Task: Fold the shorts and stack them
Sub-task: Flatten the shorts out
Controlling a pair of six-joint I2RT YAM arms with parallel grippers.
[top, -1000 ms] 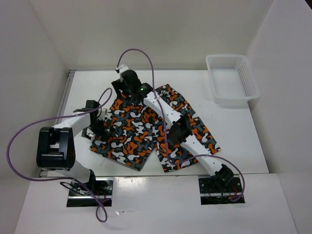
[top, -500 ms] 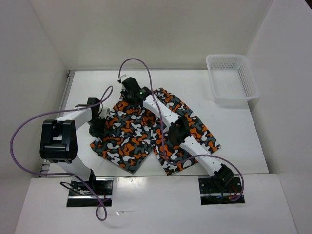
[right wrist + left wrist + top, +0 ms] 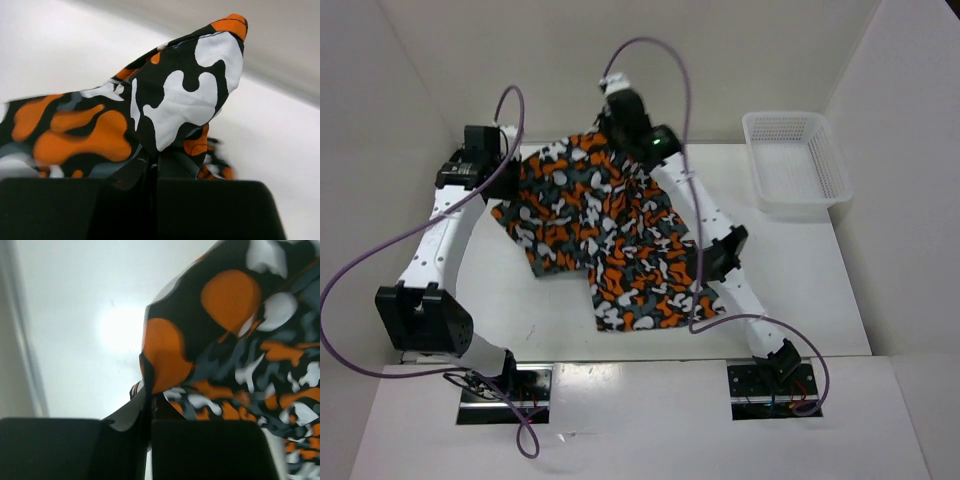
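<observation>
The camouflage shorts (image 3: 595, 225), orange, black, grey and white, hang lifted at the back of the table. Their lower part drapes down to the table near its middle. My left gripper (image 3: 506, 170) is shut on the shorts' left upper corner (image 3: 165, 355), with cloth pinched between its black fingers. My right gripper (image 3: 623, 128) is shut on the right upper corner (image 3: 180, 105), where a peak of fabric rises out of the closed jaws. The grippers' own black bodies hide both sets of fingertips from the top view.
A white mesh basket (image 3: 795, 175) stands at the back right of the white table (image 3: 820, 290). White walls close the table in on three sides. Purple cables loop over both arms. The right arm (image 3: 715, 250) crosses over the shorts' right side.
Both grippers have shut on the shorts' upper edge and risen toward the back wall. The shorts, flat on the table before, now hang stretched between them.
</observation>
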